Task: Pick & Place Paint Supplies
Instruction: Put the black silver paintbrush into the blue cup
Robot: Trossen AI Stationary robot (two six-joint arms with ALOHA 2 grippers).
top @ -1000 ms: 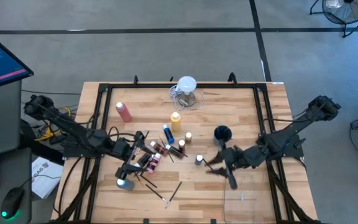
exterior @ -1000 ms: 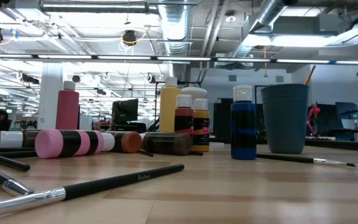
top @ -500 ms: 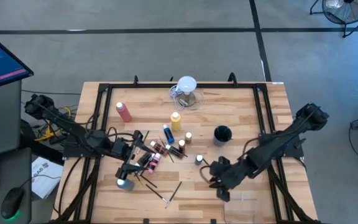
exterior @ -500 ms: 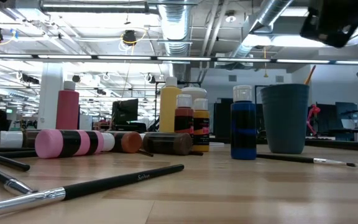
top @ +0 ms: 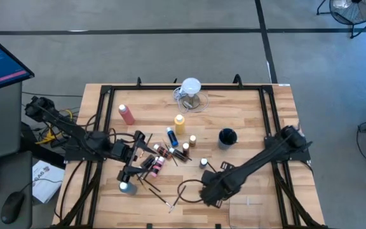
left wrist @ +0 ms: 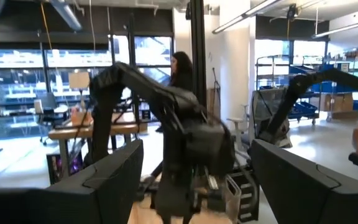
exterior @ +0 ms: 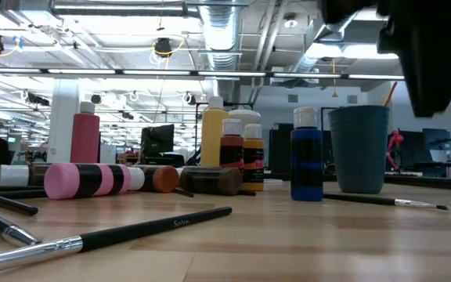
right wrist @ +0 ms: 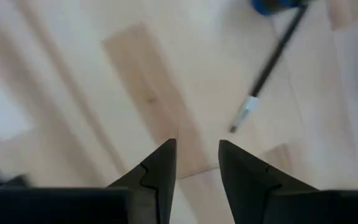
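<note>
The paint supplies lie spread over the wooden table: a pink bottle [top: 127,114], a yellow bottle [top: 180,122], a blue squeeze bottle [top: 171,137], a heap of small bottles [top: 157,159] and thin dark brushes [top: 173,197]. A small blue bottle [exterior: 307,164] stands upright with a brush [right wrist: 269,65] lying beside it. My right gripper [right wrist: 197,155] points down at bare wood near that brush, open by a narrow gap with nothing in it. My left gripper [left wrist: 196,149] hovers wide open over the heap of small bottles, pointing roughly level.
A dark cup [top: 227,137] stands right of centre, and a lamp with a white round top [top: 190,94] stands at the far edge. A black frame [top: 107,95] runs around the table. A clear container stands at the near right.
My right arm has swung toward the table's near edge and left, and has sunk. Its gripper has tipped from roughly level to pointing straight down. In the low view the arm has come into the upper right corner. The bottles and brushes lie as before.
</note>
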